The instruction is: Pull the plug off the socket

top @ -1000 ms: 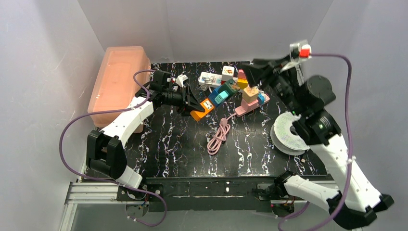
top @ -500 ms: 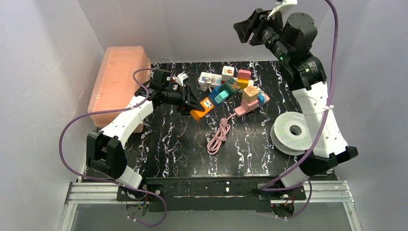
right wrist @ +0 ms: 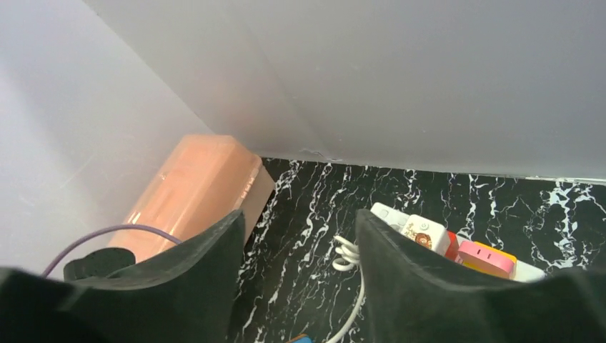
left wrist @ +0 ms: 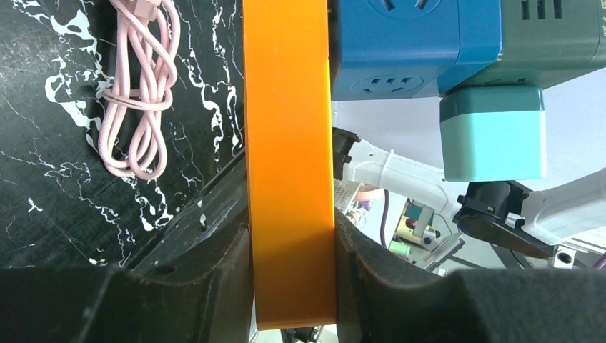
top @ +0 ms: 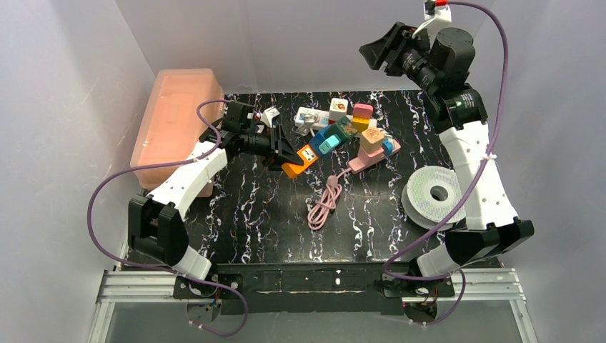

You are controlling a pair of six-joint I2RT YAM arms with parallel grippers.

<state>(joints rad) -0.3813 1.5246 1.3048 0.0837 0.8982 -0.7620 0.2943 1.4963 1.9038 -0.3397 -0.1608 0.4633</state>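
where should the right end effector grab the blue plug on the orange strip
Probably across the blue plug on its flat sides, from above: it is a boxy block standing off the orange socket, whose other end the left end effector clamps.

Stacked plugs [top: 354, 127] crowd the far tabletop [top: 271, 221] just right of the socket [top: 301, 158]. Nearer, room opens around a coiled pink cable [top: 325, 201] and a white spool [top: 432, 196].

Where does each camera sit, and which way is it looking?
Top: above and behind the arms, looking down on the table; both arms show.
Left wrist: looks along the left gripper, shut on the socket; its fingers show.
Right wrist: up high, looking down past the open right gripper at the bin.
Shared: top and left wrist both show the socket and the cable.
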